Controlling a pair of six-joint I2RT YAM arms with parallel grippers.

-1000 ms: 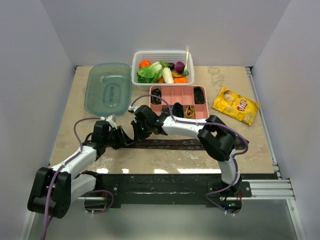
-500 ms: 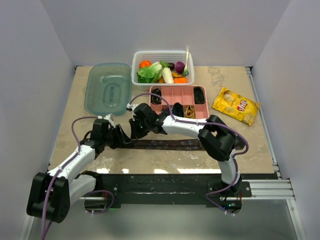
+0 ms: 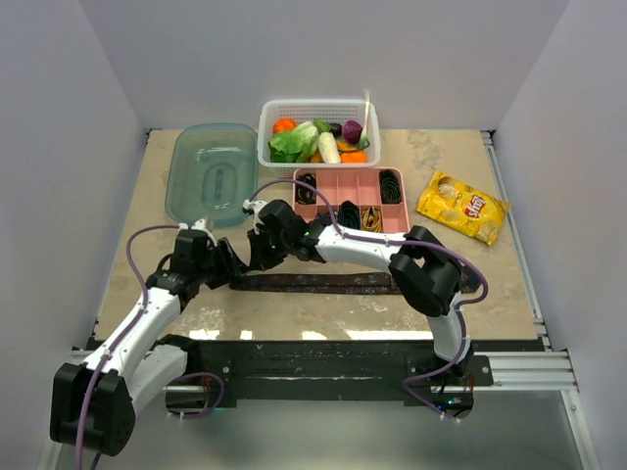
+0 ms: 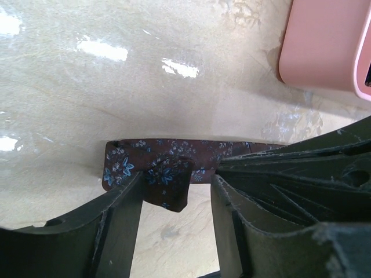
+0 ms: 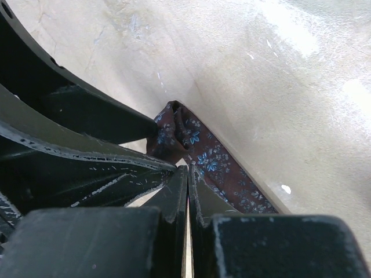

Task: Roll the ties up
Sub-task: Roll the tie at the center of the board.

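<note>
Maroon tie [image 3: 323,283] lies flat on the table [image 3: 509,284], long axis left-right, its left end folded over. Left gripper [image 4: 177,191] straddles that fold with fingers apart; right gripper [image 5: 188,174], fingers pressed together, sits just beside it.

Place: a robot test cell in a laboratory.
Enclosure: plain white panels [image 3: 313,59] wall in the stone-patterned table [image 3: 470,284] on three sides.
Mounting: my left arm [image 3: 147,318] and my right arm [image 3: 362,250] are bolted to a black plate [image 3: 313,367] beside an aluminium rail [image 3: 529,367] at the near edge.
Wiring: purple cables [image 3: 137,264] loop openly along both my arms.
Props: a white basket [image 3: 318,106] of vegetables [image 3: 294,142], a yellow crisp bag [image 3: 462,206], a pink divided tray [image 3: 343,170] and a teal tub [image 3: 211,176] stand together as a staged, unrelated set.
</note>
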